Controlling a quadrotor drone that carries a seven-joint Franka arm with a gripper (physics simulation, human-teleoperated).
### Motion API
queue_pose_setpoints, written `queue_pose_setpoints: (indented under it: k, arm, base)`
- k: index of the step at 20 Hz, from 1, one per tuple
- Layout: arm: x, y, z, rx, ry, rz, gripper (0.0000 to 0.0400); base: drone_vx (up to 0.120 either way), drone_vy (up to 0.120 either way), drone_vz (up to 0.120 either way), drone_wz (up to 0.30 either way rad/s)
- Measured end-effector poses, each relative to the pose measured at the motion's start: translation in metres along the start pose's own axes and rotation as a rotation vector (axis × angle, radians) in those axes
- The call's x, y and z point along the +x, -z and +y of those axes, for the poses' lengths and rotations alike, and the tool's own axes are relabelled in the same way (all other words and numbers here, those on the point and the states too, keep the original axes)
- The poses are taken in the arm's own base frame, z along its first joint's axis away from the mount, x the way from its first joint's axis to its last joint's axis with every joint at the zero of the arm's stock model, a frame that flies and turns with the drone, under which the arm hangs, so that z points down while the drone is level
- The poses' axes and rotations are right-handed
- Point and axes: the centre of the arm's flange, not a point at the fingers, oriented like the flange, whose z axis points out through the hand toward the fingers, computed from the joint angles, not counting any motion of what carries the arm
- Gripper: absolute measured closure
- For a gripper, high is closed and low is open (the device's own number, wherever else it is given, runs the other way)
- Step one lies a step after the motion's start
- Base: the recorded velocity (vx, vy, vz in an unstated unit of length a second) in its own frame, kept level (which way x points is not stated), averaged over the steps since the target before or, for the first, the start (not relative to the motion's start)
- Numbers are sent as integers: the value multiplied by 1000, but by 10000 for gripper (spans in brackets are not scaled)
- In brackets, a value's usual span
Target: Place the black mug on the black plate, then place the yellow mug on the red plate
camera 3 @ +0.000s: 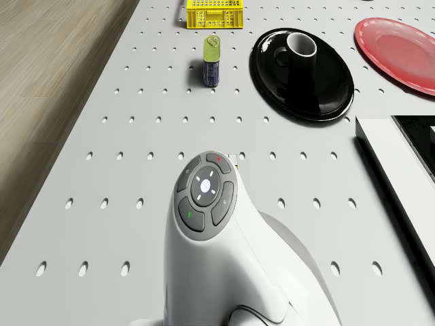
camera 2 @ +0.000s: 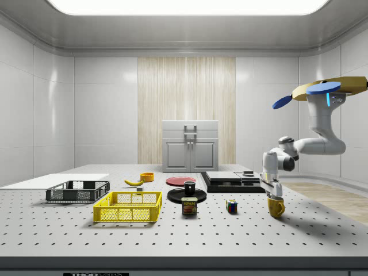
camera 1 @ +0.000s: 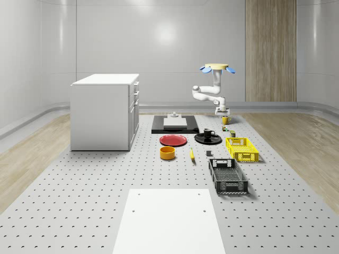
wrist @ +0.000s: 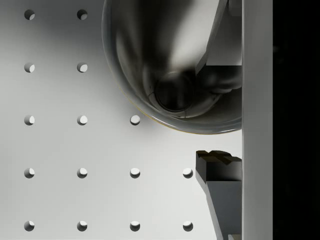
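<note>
The drone (camera 1: 217,67) hovers over the table's far right part, its arm bent down to the yellow mug (camera 1: 225,120) (camera 2: 276,207). My gripper (camera 1: 224,114) (camera 2: 275,194) (wrist: 210,110) is open astride the mug's rim: one finger is inside the yellow mug (wrist: 150,60), the other finger (wrist: 220,167) is outside with a gap to the wall. The black mug (camera 1: 207,133) (camera 3: 301,47) stands upright on the black plate (camera 1: 208,140) (camera 3: 299,88). The red plate (camera 1: 174,140) (camera 3: 401,54) lies bare beside it.
Near the mug are a small can (camera 3: 213,61) and a colour cube (camera 2: 232,206). A yellow crate (camera 1: 241,148) and a black crate (camera 1: 228,175) sit nearer the front. A black slab (camera 1: 175,124), a yellow bowl (camera 1: 168,153), a banana (camera 1: 192,154) and a white cabinet (camera 1: 106,111) lie leftward.
</note>
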Motion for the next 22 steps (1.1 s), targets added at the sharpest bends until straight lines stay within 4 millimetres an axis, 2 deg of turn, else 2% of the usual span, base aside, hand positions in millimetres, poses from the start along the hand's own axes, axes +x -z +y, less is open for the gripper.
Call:
queue_pose_setpoints:
  k: [7,12,19,22]
  arm:
    - [0,0,0,0,0,0,283]
    - [0,14,0,0,0,0,288]
    - [0,39,0,0,0,0,290]
    - [0,44,0,0,0,0,290]
  base:
    - [0,0,0,0]
    - [0,0,0,0]
    - [0,0,114,0]
    - [107,-53,120,0]
